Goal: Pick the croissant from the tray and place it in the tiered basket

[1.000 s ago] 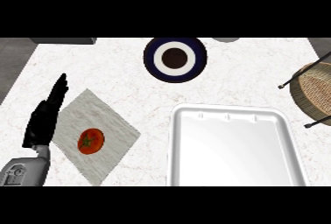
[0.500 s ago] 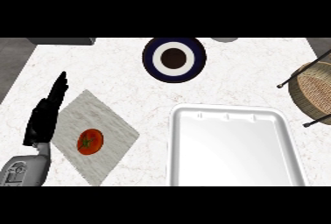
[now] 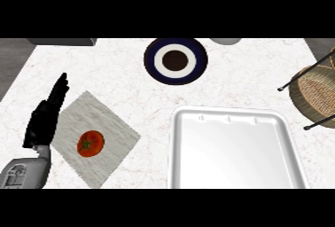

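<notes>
A steep downward look at a pale marbled counter.

At about 5 o'clock sits a large white tray with rounded corners and a raised rim. Its inner surface is bare and glossy; no croissant shows on it, nor anywhere else in this view, so its whereabouts cannot be told.

At about 3 o'clock, cut by the right edge, is the tiered basket: a round woven tan basket held in thin dark rods. Only part of it shows, and what lies inside it is not visible.

At 12 o'clock rests a round plate with a dark blue rim, a white ring and a dark brown middle. It is well apart from the tray.

At about 8 o'clock lies a grey-white square cutting board, turned like a diamond. A red tomato with a green stem spot sits near its middle.

The left hand shows at 9 o'clock, black, its fingers straight and together, pointing toward 12 o'clock. It is open and holds nothing. It runs along the board's upper left edge, just beside it. Its grey forearm enters from the lower left corner.

The right hand does not appear in this view.
</notes>
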